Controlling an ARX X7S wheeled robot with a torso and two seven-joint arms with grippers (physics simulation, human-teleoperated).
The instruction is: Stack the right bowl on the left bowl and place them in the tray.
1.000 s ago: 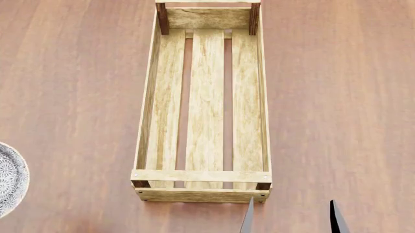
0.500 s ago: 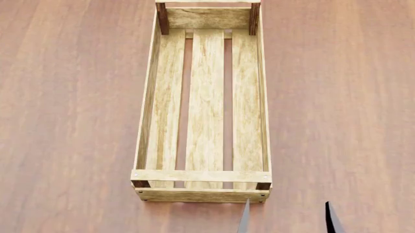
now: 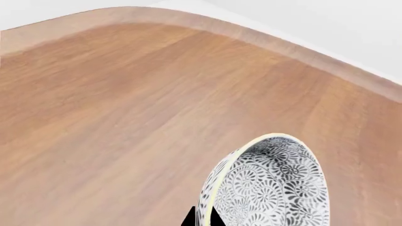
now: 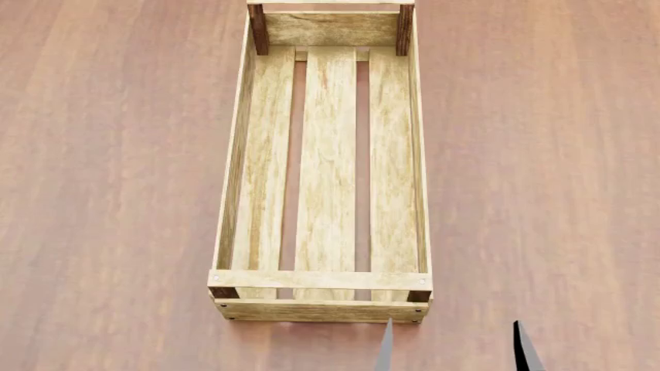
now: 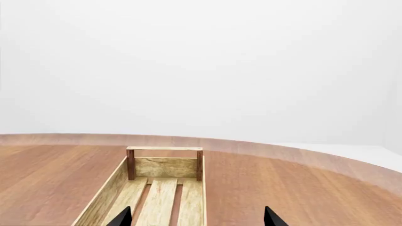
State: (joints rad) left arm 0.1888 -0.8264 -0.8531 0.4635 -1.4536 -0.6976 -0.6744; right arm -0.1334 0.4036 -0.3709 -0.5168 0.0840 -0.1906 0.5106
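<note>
Left wrist view, left hand [image 3: 202, 220] pinching patterned bowl [image 3: 270, 188] rim; head view, right hand [image 4: 454, 348] spread near tray [image 4: 232, 193]

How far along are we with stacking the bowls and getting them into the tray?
Nothing looks finished: the tray is empty. In hand: the left gripper pinches the rim of a patterned bowl, tilted up above the table. The right gripper is open, empty. Whether the bowls are stacked cannot be told; traying remains.

Bowl [image 3: 270, 188] gone from head view (left edge); right tool [image 4: 454, 352] lower.
</note>
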